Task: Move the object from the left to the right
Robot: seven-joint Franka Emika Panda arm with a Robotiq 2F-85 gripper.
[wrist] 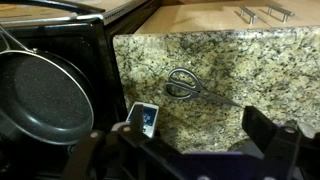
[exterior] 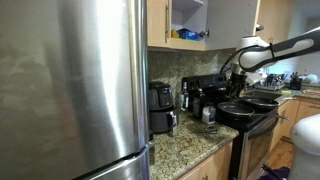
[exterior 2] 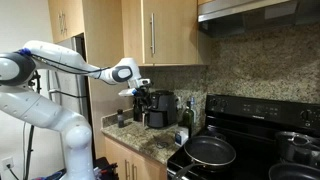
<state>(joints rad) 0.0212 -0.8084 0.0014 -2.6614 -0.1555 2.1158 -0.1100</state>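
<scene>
Gripper [wrist: 185, 160] of dark metal low in wrist view, fingers [wrist: 272, 140] spread wide, nothing held. Just beyond, small blue-and-white packet [wrist: 143, 118] upright on speckled granite countertop [wrist: 250, 70], near edge of black stove [wrist: 95, 32]. Farther on, silver scissor-like metal utensil [wrist: 183, 83] flat on same granite, apart from packet; unclear which of the two counts as task object. Round black frying pan [wrist: 40, 95] on stove alongside. Pale wooden cabinet doors [wrist: 200, 15] behind. In an exterior view, white robot arm [exterior 2: 70, 60] stretched in front of black air fryer [exterior 2: 157, 108]; in an exterior view, brushed-steel fridge [exterior: 70, 90] nearest camera.
</scene>
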